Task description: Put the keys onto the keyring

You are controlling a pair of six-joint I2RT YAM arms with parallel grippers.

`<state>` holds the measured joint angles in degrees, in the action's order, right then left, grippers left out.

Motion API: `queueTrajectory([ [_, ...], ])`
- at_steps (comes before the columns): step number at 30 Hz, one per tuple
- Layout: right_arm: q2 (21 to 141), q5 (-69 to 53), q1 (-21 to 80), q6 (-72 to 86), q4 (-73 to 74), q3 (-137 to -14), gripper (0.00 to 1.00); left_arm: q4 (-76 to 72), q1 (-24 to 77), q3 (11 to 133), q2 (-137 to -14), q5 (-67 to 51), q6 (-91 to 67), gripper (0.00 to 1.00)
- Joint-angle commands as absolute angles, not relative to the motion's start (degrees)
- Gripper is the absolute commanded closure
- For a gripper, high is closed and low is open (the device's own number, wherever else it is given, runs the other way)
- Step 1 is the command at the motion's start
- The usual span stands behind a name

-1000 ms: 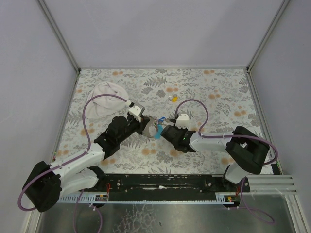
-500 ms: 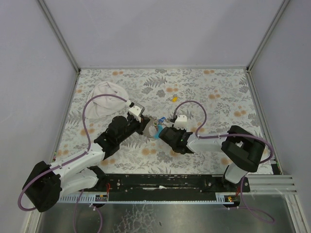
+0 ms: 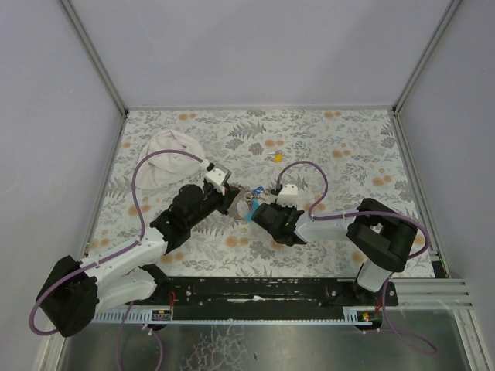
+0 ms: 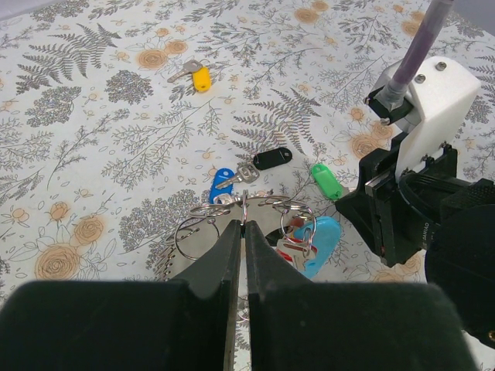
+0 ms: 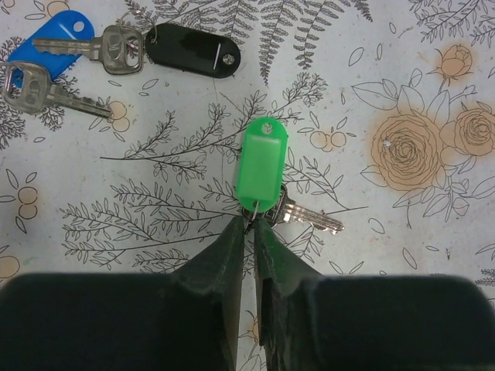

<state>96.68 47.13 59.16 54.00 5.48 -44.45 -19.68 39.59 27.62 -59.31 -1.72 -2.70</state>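
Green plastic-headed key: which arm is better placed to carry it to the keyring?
Right. The right fingers pinch the green plastic-headed key by its loop. The left fingers are shut on a metal ring of the light-blue-tagged keyring.

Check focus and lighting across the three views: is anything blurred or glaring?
Left wrist: keyring sharp, left pincer blurred near the lens. Right wrist: green key crisp, right pincer soft at its base. Top external: even light, no glare, yellow key a mere speck.
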Motion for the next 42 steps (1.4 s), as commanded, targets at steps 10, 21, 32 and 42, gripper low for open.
queueTrajectory([
  [10,97.4,52.6,59.6,56.0,5.3,-45.8,0.91,-19.1,39.6,27.5,-60.1,-2.3,-2.7,1.00],
  [21,86.7,50.9,59.7,40.9,0.7,-41.5,1.00,-19.1,39.5,27.2,-59.4,-4.0,-1.7,1.00],
  [32,77.2,42.4,59.6,21.6,1.1,-42.2,1.00,-19.5,39.5,26.7,-58.5,-9.3,1.1,1.00],
  [42,61.4,23.6,58.8,0.8,-12.0,-33.6,1.00,-19.2,39.6,26.8,-59.2,-15.3,3.5,1.00],
])
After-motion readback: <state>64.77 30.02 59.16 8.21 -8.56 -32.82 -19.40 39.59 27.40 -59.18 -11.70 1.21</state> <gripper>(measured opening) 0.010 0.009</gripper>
